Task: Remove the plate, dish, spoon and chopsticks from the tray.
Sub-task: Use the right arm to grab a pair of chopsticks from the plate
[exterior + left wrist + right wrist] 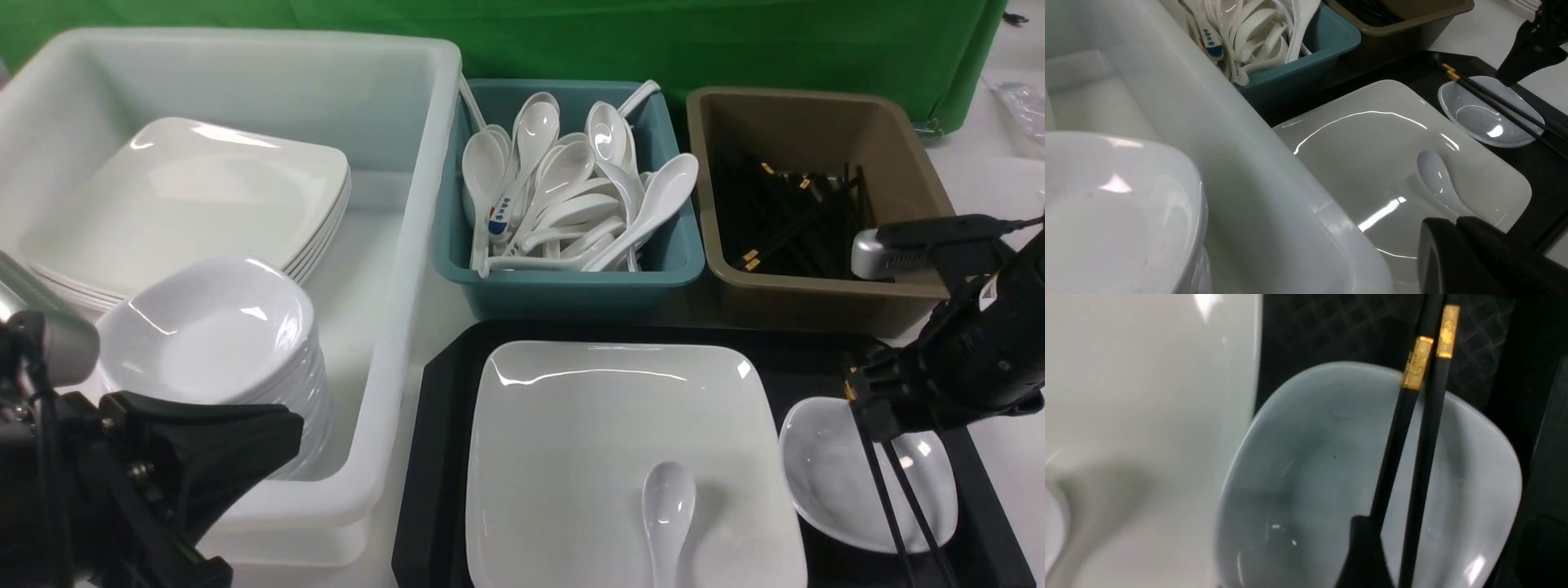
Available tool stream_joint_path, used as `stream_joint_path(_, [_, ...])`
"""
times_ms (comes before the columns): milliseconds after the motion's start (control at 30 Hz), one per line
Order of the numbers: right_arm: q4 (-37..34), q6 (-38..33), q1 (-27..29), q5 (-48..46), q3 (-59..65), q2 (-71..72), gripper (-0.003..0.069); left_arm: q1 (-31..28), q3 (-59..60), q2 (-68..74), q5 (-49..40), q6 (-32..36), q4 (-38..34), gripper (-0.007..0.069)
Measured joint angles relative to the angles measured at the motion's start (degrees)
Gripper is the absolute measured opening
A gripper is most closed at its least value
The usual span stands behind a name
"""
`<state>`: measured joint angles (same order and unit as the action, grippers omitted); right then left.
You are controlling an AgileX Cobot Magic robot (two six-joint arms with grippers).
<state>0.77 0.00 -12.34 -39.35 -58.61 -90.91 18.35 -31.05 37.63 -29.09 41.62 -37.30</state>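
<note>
Two thin black gold-banded chopsticks (1427,457) across the small white dish (1310,477), near the tabletop's right edge, could roll apart if the right arm's parted fingers (1363,555) close off-centre.

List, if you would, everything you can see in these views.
tray: one, black, front centre
plate: one, white, on tray
spoon: one, white, on plate
dish: one, white, on tray, right of plate
chopsticks: one pair, black, across dish
tub: one, white, left of tray
stacked plates: several, white, in tub
stacked dishes: several, white, in tub
teal bin: one, behind tray
binned spoons: many, white, in teal bin
brown bin: one, right of teal bin
binned chopsticks: many, black, in brown bin
cloth: one, green, at back
left gripper: one, black, shut, by tub's front
right gripper: one, black, open, above chopsticks
</note>
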Motion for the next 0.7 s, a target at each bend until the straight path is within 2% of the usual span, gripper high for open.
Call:
stream_joint_path(433, [-0.77,-0.6,0.16,3.16,-0.01,-10.27,0.0498,0.0,0.0,0.0,-0.14,0.45,0.0,0.0018])
stream_joint_path(533, [-0.77,-1.16,0.16,3.36,-0.01,-10.88,0.0402,0.0,0.0,0.0,-0.14,0.45,0.0,0.0018])
stream_joint_path(567, [-0.77,-1.23,0.16,3.3,-0.01,-11.0,0.0333,0.0,0.0,0.0,-0.14,0.45,0.0,0.0018])
stream_joint_path(600, [-0.77,-1.32,0.16,3.3,-0.01,-11.0,0.0314,0.0,0.0,0.0,-0.14,0.45,0.0,0.0018])
stream_joint_path(700, [-0.77,-3.4,0.16,2.29,-0.06,-11.0,0.0144,0.0,0.0,0.0,-0.14,0.45,0.02,0.0018])
